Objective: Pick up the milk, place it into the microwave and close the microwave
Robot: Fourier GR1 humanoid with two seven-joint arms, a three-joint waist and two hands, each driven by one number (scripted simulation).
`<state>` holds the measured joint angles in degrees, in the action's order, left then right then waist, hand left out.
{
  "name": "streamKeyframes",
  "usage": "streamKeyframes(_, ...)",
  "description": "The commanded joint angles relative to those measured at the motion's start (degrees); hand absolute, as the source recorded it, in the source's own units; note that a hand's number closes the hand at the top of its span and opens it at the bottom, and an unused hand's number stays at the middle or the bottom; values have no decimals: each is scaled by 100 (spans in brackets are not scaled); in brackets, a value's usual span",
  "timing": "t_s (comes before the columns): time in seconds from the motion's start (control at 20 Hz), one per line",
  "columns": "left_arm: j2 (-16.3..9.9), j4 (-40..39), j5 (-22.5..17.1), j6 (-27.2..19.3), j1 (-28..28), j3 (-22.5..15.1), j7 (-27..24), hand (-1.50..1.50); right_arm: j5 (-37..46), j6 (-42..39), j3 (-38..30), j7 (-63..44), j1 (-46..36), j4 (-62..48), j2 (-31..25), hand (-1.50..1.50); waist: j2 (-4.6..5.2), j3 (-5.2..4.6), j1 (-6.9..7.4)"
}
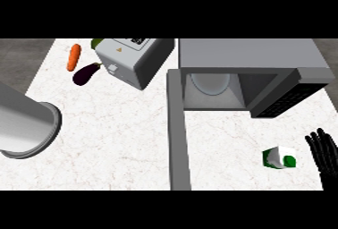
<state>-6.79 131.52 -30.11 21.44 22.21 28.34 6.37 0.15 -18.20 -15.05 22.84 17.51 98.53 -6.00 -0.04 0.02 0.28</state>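
While the microwave stands open at the counter's far side, the scene is laid out as follows.
Milk: a small white and green carton (280, 158) is seen on the white counter (119, 147), to the right of the open door and nearer the view's lower edge than the oven cavity; it is not held.
Right hand: the black hand (323, 152) is seen at the view's right edge, fingers straight and slightly spread, just beside the carton and apart from it.
Microwave: the grey oven (251, 56) is shown with its door (178, 134) swung wide; a pale round plate (211, 82) is seen inside.
Left side: a grey cylinder (23, 127) is seen at the left edge.
Far counter: a toaster (135, 58), a carrot (73, 57) and an eggplant (86, 74) are grouped together.
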Motion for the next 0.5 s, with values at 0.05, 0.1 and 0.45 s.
streamKeyframes(0.05, -24, -102, 19, 9, -215, 161, 119, -150, 112, 30, -409, 570, -381, -1168, -243, -150, 4, 0, -10)
streamKeyframes(0.1, -65, -116, -203, 94, -130, 224, 180, -150, 398, 291, -282, 529, -857, -1591, -214, -150, 6, 1, 20)
streamKeyframes(0.45, 203, 42, -123, 413, 20, 432, 75, -150, 356, -100, -560, 1745, -1121, -3182, -590, -150, 3, 2, 16)
